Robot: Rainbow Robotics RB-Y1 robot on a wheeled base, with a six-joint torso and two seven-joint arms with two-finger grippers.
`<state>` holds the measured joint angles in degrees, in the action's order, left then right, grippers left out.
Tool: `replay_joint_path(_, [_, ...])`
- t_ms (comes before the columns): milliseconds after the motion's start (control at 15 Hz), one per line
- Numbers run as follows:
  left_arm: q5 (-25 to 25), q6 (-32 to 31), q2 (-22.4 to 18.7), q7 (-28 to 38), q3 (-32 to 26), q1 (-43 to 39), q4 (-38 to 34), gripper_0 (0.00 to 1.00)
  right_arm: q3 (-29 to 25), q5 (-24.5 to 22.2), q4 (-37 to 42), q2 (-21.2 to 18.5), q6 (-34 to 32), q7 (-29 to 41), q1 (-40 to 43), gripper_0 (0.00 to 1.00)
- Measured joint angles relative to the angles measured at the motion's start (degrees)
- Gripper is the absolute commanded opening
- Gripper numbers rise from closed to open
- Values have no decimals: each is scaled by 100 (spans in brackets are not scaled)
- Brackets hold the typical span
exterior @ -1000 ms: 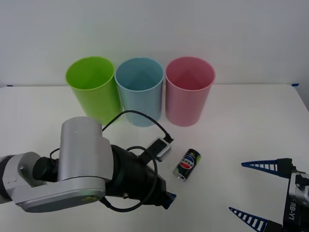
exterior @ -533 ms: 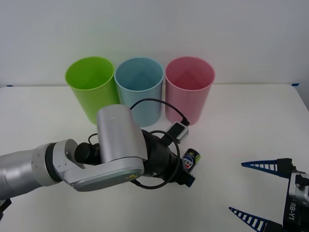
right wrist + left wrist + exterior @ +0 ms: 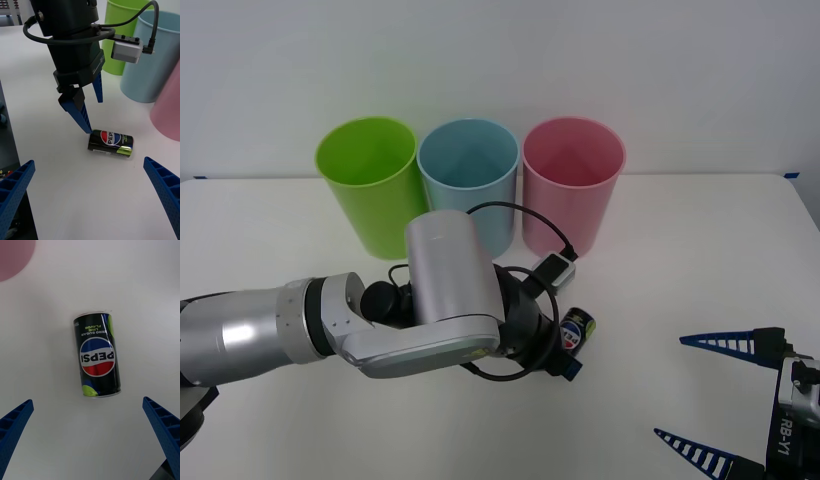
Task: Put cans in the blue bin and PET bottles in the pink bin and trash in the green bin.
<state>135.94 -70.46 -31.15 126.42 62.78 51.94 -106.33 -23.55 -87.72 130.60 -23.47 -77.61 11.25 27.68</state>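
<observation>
While the can (image 3: 577, 329) lay on its side on the white table (image 3: 700, 260) at centre-right of the front frame, in front of the pink bin (image 3: 572, 186), the left gripper (image 3: 89, 108) hung directly above it, fingers spread wide and clear of its sides. At upper centre stood the blue bin (image 3: 469, 180), with the green bin (image 3: 370, 180) to its left. Down in the lower right corner, the right gripper (image 3: 715, 398) waited with fingers parted, grasping nothing

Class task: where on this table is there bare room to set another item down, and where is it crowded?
Bare table lies right of the pink bin. Crowded: around the can under the left gripper, before the blue bin.
</observation>
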Motion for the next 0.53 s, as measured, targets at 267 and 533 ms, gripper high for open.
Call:
replay_joint_path(267, [-83,104,-206,25,146,16,-237,100,0,0,0,0,0,0,0,100])
replay_joint_path(533, [46,110,-110,91,147,-59,-225,100,0,0,0,0,0,0,0,100])
